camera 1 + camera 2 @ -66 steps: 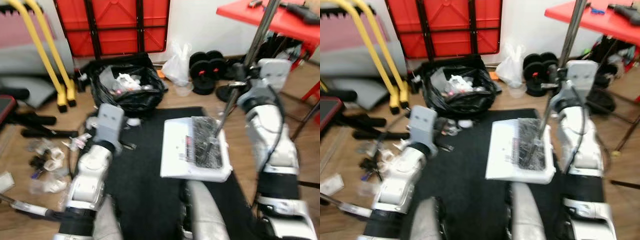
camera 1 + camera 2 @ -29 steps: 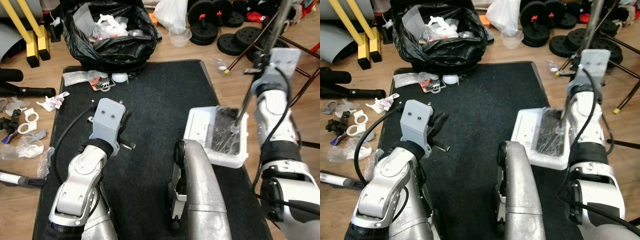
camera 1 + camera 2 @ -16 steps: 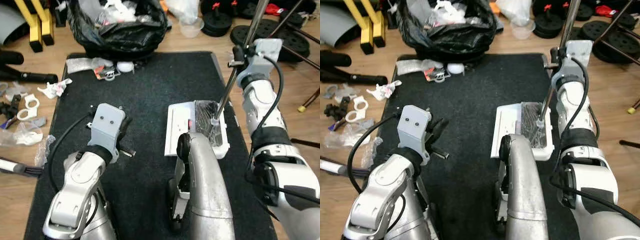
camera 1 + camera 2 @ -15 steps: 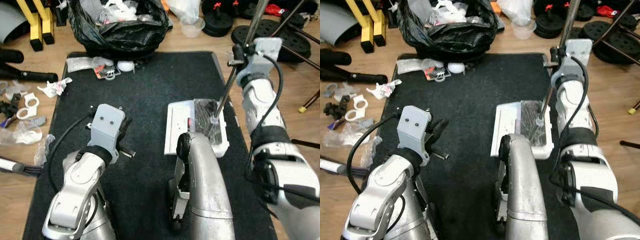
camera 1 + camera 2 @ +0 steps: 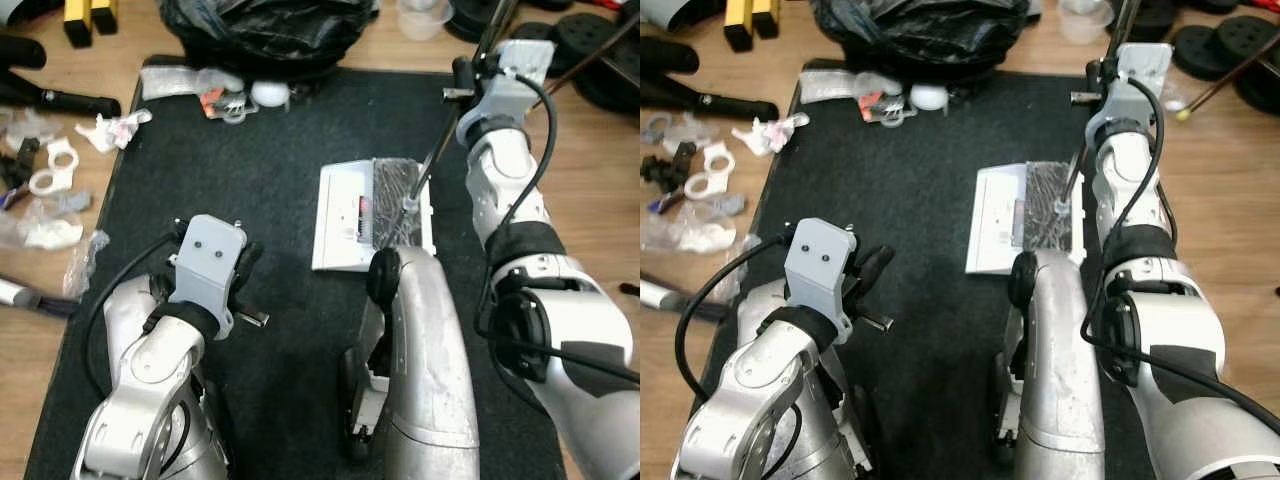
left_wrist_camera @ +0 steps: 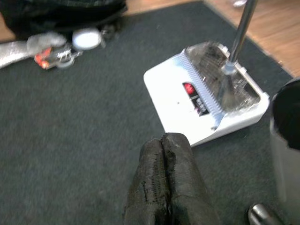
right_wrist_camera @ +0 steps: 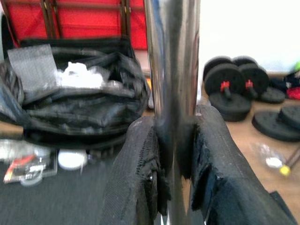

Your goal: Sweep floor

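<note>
Chrome dustpan handle point(image 7: 172, 93) sits clamped between the right fingers point(image 7: 136, 178), which press on it from both sides. Below them, its lower end joins the white dustpan point(image 5: 345, 215) on the black mat point(image 5: 260, 150). Left fingers point(image 6: 161, 173) are pressed together, empty, pointing toward the dustpan just beyond their tips.
</note>
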{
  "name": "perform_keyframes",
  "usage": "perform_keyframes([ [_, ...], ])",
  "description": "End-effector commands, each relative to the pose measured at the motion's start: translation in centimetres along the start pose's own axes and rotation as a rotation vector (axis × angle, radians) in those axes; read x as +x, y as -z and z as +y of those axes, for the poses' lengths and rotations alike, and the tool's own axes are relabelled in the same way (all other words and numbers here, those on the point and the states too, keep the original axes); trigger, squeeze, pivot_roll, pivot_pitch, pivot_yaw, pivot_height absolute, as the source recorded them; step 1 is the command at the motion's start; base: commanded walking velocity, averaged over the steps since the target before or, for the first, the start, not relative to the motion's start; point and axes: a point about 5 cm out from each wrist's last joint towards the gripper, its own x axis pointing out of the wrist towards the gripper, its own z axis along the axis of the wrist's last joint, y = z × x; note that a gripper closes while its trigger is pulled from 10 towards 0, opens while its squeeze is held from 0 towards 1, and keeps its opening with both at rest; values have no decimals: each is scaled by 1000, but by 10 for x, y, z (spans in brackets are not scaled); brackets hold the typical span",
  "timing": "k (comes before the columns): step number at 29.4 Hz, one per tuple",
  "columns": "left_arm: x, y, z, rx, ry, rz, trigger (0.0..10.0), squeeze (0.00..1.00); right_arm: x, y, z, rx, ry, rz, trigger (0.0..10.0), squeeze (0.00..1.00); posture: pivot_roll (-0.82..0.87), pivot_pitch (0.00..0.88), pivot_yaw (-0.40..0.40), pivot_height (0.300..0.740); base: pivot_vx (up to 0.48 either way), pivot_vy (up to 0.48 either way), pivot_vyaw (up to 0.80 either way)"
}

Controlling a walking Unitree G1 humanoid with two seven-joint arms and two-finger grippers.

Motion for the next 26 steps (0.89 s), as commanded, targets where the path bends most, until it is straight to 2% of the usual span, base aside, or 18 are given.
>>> perform_keyframes([
  [1,-6,1,-5,-8,59,22,10000,0,3,-8,3,41,-5,-48,10000,0,2,408,-107,300,0,0,0],
  [5,-13,0,-4,-10,56,35,10000,0,9,-16,13,65,-20,-70,10000,0,19,427,-105,300,0,0,0],
  [14,-19,-4,-4,-12,54,44,10000,0,15,-28,25,107,-49,-109,10000,0,34,447,-103,300,0,0,0],
  [20,-20,-4,-5,-20,55,57,10000,0,20,-52,32,111,-91,-223,10000,0,23,444,-102,300,0,0,0],
  [26,-19,-3,-6,-23,56,59,10000,0,20,-62,36,115,-131,-276,10000,0,18,435,-106,300,0,0,0],
])
